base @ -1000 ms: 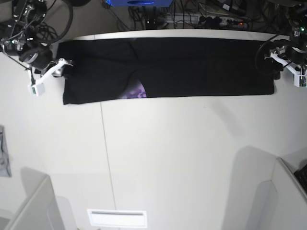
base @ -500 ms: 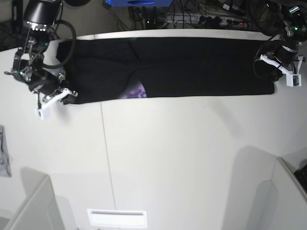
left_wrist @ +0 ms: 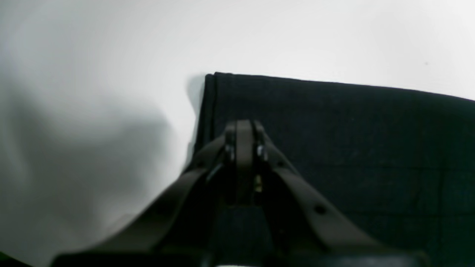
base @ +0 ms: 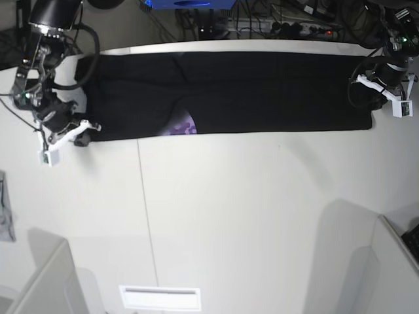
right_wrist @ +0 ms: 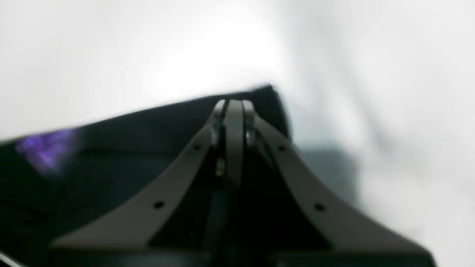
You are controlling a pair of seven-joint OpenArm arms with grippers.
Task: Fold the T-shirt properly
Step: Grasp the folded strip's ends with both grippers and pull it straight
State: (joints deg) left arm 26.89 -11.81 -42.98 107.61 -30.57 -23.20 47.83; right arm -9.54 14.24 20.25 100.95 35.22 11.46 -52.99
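Note:
The black T-shirt (base: 262,91) lies folded into a long strip along the table's far edge, with a bit of purple print (base: 185,126) showing at its near edge. My right gripper (base: 84,139) is at the strip's near left corner. In the right wrist view it (right_wrist: 232,105) is shut, with its tips above the cloth (right_wrist: 130,141) by that corner. My left gripper (base: 373,98) is at the strip's right end. In the left wrist view it (left_wrist: 243,126) is shut above the flat cloth (left_wrist: 352,129), just in from the corner.
The white table (base: 229,209) stretches toward me in front of the strip. A small grey cloth scrap (base: 5,216) lies at the left edge. Cables and a power strip (base: 294,26) sit behind the table. Grey panels stand at the near corners (base: 39,281).
My right gripper moved from the strip's left edge down to its near left corner. My left gripper moved only a little at the right end. The strip has hardly shifted.

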